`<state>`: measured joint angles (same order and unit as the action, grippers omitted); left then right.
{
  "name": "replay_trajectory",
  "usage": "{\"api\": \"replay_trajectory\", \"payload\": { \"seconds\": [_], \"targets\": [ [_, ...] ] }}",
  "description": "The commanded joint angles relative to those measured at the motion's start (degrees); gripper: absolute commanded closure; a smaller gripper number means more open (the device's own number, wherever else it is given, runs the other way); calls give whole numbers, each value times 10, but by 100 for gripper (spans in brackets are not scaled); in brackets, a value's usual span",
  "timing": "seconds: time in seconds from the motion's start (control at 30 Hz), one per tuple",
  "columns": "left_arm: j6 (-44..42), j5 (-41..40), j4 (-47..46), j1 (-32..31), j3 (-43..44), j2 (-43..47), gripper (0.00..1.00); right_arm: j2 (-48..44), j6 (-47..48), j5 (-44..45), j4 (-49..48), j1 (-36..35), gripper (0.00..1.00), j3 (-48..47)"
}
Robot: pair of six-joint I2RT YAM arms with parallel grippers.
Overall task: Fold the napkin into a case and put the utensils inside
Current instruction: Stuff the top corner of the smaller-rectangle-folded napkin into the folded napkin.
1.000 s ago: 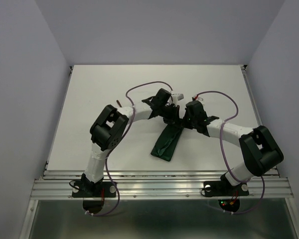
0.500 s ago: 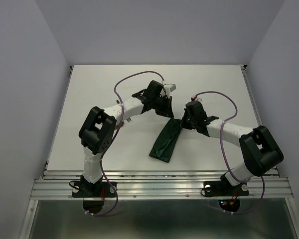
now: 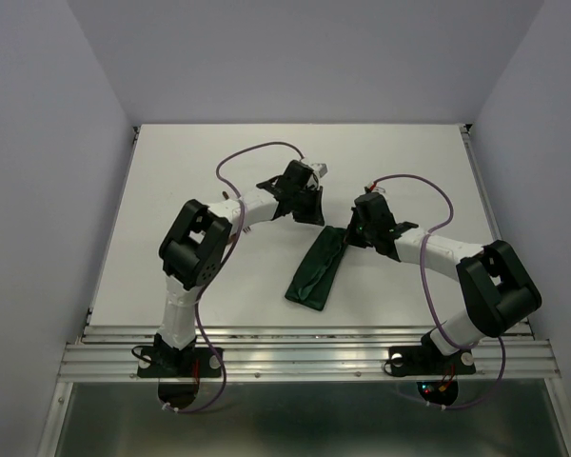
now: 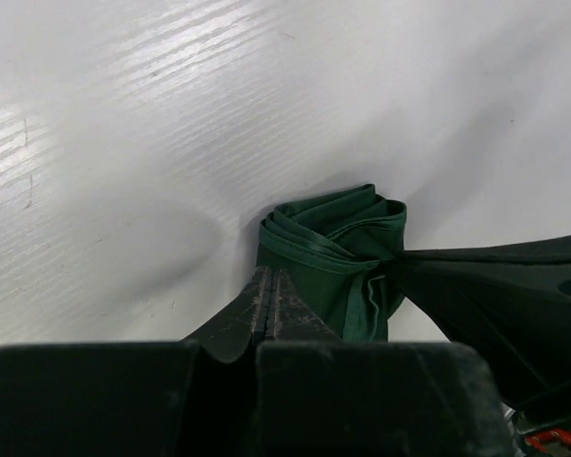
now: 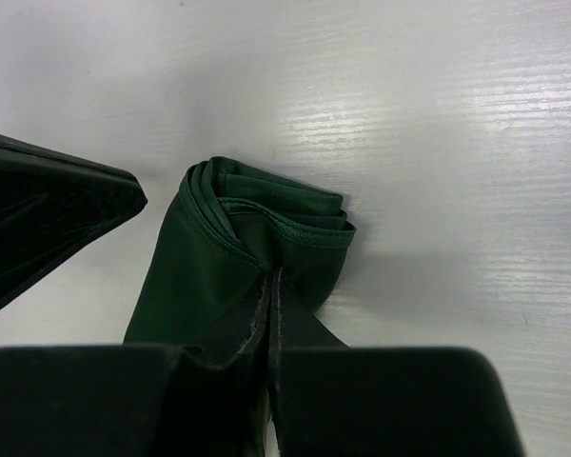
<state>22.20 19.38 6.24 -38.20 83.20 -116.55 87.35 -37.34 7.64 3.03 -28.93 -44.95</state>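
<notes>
Dark green cloth napkin (image 3: pixel 316 271), folded into a narrow strip, lies on the white table (image 3: pixel 200 162), its long axis running from the arms' bases out toward both grippers. Its far end sits directly beneath the right gripper (image 5: pixel 269 286), jaws together, and just ahead and to the right of the left gripper (image 4: pixel 269 290), likewise closed. The right arm is judged nearer.

One napkin (image 3: pixel 316 273). Two hands: left hand (image 3: pixel 314 214), right hand (image 3: pixel 352 236). One table (image 3: pixel 200 162).

blocked: left tool (image 3: pixel 313 217), right tool (image 3: pixel 348 238) flank napkin (image 3: pixel 314 274) far end | free: table (image 3: pixel 209 162) beyond
</notes>
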Motion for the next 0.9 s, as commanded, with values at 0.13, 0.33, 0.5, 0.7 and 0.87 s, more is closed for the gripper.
{"api": "replay_trajectory", "payload": {
  "seconds": [0.13, 0.33, 0.5, 0.7, 0.87],
  "targets": [
    [9, -7, -8, -8, -2, -3, 100, -6, 0, -3, -14, -1, 99, -23],
    [10, -6, -4, -17, 3, -12, 100, -2, 0, -5, -14, -1, 99, -27],
    [9, -13, 1, -29, 6, -15, 100, -3, -2, -7, -16, -1, 99, -23],
    [14, -14, 4, -42, 14, -12, 100, -1, -3, -8, -17, -1, 99, -22],
    [16, -2, 4, -47, 22, -23, 100, 1, -2, -10, -19, -1, 99, -22]
  ]
}}
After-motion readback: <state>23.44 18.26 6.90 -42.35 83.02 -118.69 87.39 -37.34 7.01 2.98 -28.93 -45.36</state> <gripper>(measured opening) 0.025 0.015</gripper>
